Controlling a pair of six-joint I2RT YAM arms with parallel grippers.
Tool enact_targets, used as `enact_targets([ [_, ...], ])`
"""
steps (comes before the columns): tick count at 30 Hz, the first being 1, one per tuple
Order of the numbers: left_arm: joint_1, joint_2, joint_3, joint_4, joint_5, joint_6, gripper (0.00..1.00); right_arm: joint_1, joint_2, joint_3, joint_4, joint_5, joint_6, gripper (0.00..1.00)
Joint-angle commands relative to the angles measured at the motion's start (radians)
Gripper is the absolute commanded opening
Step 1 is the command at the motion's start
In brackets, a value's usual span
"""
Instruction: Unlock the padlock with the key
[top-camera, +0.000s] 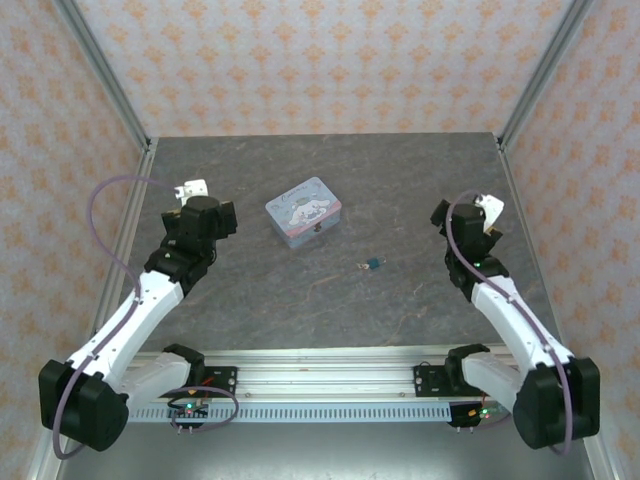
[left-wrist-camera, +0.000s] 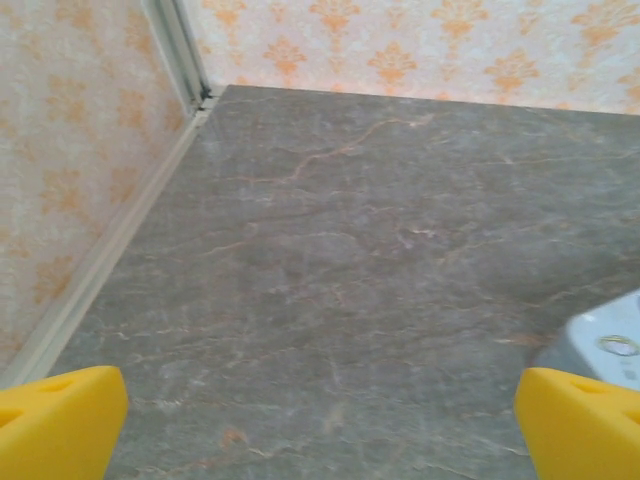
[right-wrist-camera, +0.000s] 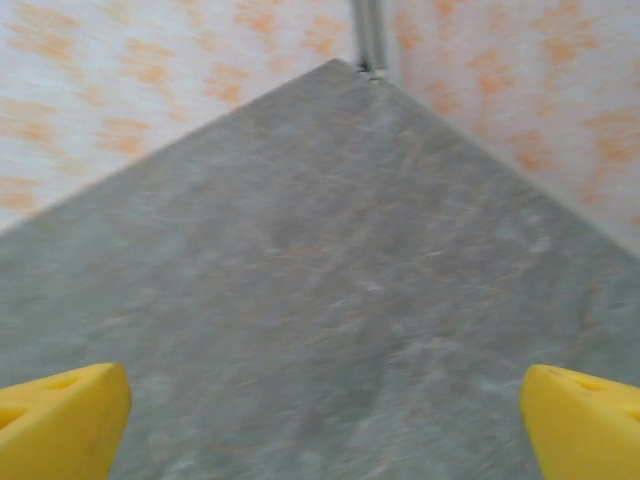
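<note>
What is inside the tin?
That cannot be seen: the tin is closed, hiding its inside. Only the cartoon print shows on top, with nothing resting on it. The padlock lies apart on the table.

A pale blue cartoon-printed tin (top-camera: 304, 212) sits closed near the middle of the grey stone-patterned counter (top-camera: 280, 310), enclosed by orange-patterned wallpapered walls (top-camera: 320, 60).

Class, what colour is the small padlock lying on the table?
The padlock is dark teal-green, clearest in the top external view.

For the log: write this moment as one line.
left gripper: open, empty | right gripper: open, empty | small teal block padlock: lies free | pale blue printed tin: beyond padlock
</note>
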Motion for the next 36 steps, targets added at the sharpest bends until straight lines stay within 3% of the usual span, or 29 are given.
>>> enact_targets([
  [1,0.042,0.006,-0.078,0.256,-0.068,0.083,1.00,-0.015,0.070,-0.091,0.307,0.161,-0.150,0.99],
  [9,0.095,0.182,-0.182,0.478,-0.049,0.099,1.00,-0.018,0.320,-0.230,0.702,0.145,-0.230,0.99],
  [12,0.105,0.252,-0.265,0.649,-0.027,0.125,1.00,-0.022,0.338,-0.221,0.725,0.087,-0.273,0.99],
  [15,0.136,0.324,-0.343,0.823,0.018,0.146,1.00,-0.035,0.419,-0.306,0.974,0.029,-0.300,0.99],
  [19,0.172,0.397,-0.413,1.020,0.141,0.166,1.00,-0.040,0.512,-0.336,1.106,-0.124,-0.359,0.99],
  [21,0.179,0.491,-0.419,1.130,0.199,0.193,1.00,-0.045,0.510,-0.303,1.028,-0.168,-0.369,1.00],
  [22,0.183,0.486,-0.368,1.028,0.218,0.196,1.00,-0.066,0.480,-0.260,0.893,-0.197,-0.342,1.00],
  [23,0.218,0.473,-0.347,0.960,0.295,0.173,1.00,-0.091,0.503,-0.226,0.868,-0.217,-0.319,1.00],
  [24,0.226,0.492,-0.371,1.041,0.310,0.180,1.00,-0.116,0.519,-0.204,0.851,-0.219,-0.288,1.00],
  [26,0.227,0.482,-0.355,0.990,0.313,0.178,1.00,-0.140,0.495,-0.200,0.812,-0.267,-0.278,0.99],
  [31,0.225,0.482,-0.355,0.990,0.311,0.179,1.00,-0.132,0.487,-0.252,0.899,-0.177,-0.256,0.99],
  [36,0.221,0.479,-0.350,0.973,0.304,0.181,1.00,-0.128,0.502,-0.191,0.796,-0.330,-0.317,0.99],
])
